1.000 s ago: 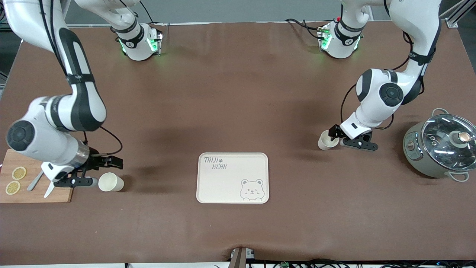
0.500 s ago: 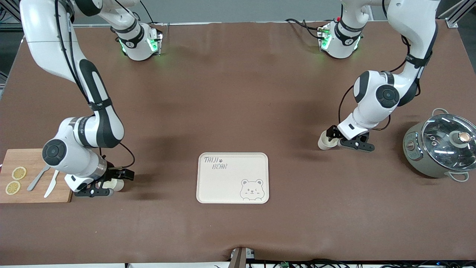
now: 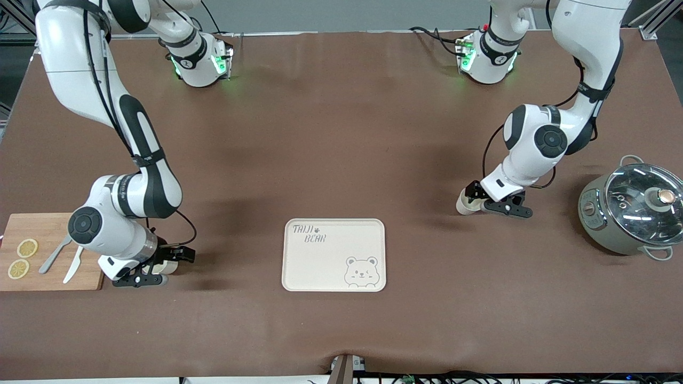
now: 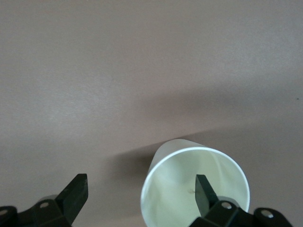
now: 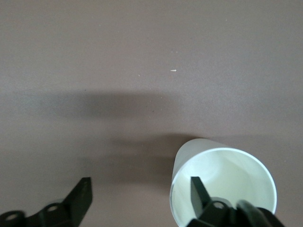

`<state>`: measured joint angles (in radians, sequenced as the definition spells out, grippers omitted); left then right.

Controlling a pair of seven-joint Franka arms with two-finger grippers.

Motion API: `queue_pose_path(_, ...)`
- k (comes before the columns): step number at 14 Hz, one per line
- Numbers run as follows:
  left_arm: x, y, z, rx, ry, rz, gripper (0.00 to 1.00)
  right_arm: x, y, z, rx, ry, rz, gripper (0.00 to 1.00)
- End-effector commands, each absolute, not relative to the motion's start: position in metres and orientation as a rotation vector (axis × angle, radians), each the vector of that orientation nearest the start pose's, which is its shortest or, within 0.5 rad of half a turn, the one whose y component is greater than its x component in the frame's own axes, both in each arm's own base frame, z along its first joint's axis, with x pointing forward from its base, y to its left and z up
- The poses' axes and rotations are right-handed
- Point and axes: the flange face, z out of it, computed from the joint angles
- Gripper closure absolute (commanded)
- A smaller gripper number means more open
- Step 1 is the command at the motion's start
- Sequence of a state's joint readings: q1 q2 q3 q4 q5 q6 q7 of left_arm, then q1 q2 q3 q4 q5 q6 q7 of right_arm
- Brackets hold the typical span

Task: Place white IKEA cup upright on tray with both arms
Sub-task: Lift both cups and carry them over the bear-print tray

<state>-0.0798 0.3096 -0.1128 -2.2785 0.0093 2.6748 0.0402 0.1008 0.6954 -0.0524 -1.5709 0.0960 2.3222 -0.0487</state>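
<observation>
Both hands sliding further onto tipped white plastic cups since second ago. Left hand point(image 4: 139, 191), right hand point(image 5: 139, 198): fingers spread, one inside each cup mouth, unclenched. Left-side cup point(image 4: 194, 187), right-side cup point(image 5: 222, 187) lying on brown bench point(image 3: 341, 133), well apart from cream rectangular bear-print tray point(image 3: 333, 255).

The right gripper point(image 3: 158, 266) slides over the cup point(image 3: 169, 265) beside the cutting board point(image 3: 50, 234), one finger now inside; the left gripper point(image 3: 493, 200) edges onto its own cup point(image 3: 463, 205).
</observation>
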Motion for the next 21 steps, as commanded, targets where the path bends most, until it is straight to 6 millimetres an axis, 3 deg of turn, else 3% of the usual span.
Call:
queue_pose_path(1, 0.532, -0.110, 0.224, -3.140, 0.412, -0.152, 0.00, 0.714, 0.042, 0.241, -3.108, -0.103, -0.104, 0.75)
queue_pose_path(2, 0.532, -0.110, 0.223, -3.140, 0.412, -0.150, 0.00, 0.714, 0.042, 0.241, -3.110, -0.104, -0.106, 0.89)
queue_pose_path(3, 0.531, -0.110, 0.220, -3.147, 0.374, -0.139, 0.29, 0.714, 0.042, 0.241, -3.109, -0.102, -0.108, 1.00)
queue_pose_path(4, 0.529, -0.108, 0.217, -3.148, 0.357, -0.130, 0.99, 0.715, 0.041, 0.242, -3.110, -0.103, -0.111, 1.00)
queue_pose_path(11, 0.531, -0.115, 0.219, -3.149, 0.361, -0.139, 1.00, 0.717, 0.042, 0.244, -3.122, -0.138, -0.121, 1.00)
queue_pose_path(14, 0.544, -0.122, 0.233, -3.158, 0.307, -0.188, 1.00, 0.722, 0.047, 0.259, -3.116, -0.151, -0.163, 1.00)
queue_pose_path(18, 0.579, -0.174, 0.277, -3.180, 0.170, -0.175, 1.00, 0.728, 0.071, 0.283, -3.098, -0.186, -0.217, 1.00)
queue_pose_path(21, 0.614, -0.246, 0.296, -3.187, 0.072, -0.067, 1.00, 0.728, 0.101, 0.292, -3.081, -0.229, -0.238, 1.00)
